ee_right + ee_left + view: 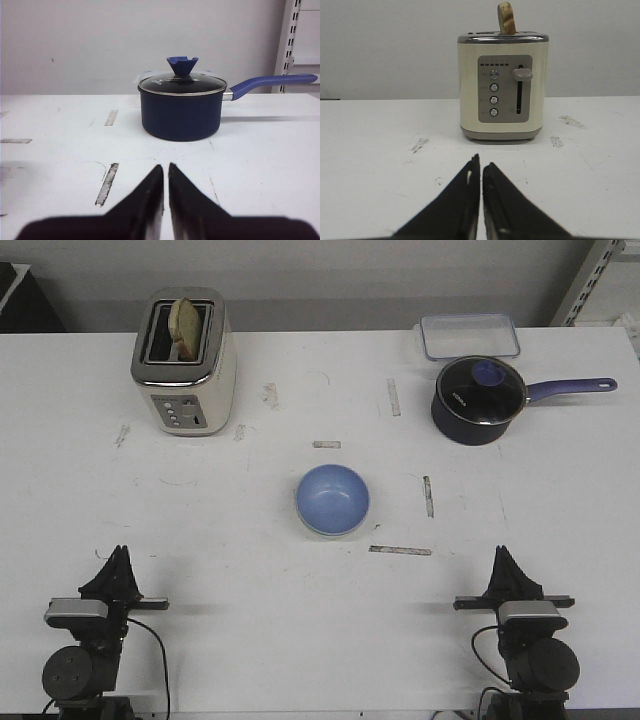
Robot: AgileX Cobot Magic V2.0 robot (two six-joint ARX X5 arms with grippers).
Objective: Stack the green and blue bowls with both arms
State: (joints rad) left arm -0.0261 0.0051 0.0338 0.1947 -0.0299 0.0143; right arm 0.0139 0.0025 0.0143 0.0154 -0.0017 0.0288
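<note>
The light blue bowl (332, 500) sits upright in the middle of the table. A thin paler rim shows under its near edge; I cannot tell whether that is the green bowl, and no green bowl shows anywhere else. My left gripper (119, 551) rests low at the near left, shut and empty, far from the bowl. In the left wrist view its tips (481, 163) nearly touch. My right gripper (501, 552) rests at the near right, shut and empty. It also shows in the right wrist view (166, 167). Neither wrist view shows a bowl.
A cream toaster (185, 365) with a bread slice stands at the far left, straight ahead of the left gripper (502, 90). A dark navy saucepan (478, 400) with a glass lid stands far right (181, 112). A clear lidded container (470, 337) lies behind it. Tape strips mark the table.
</note>
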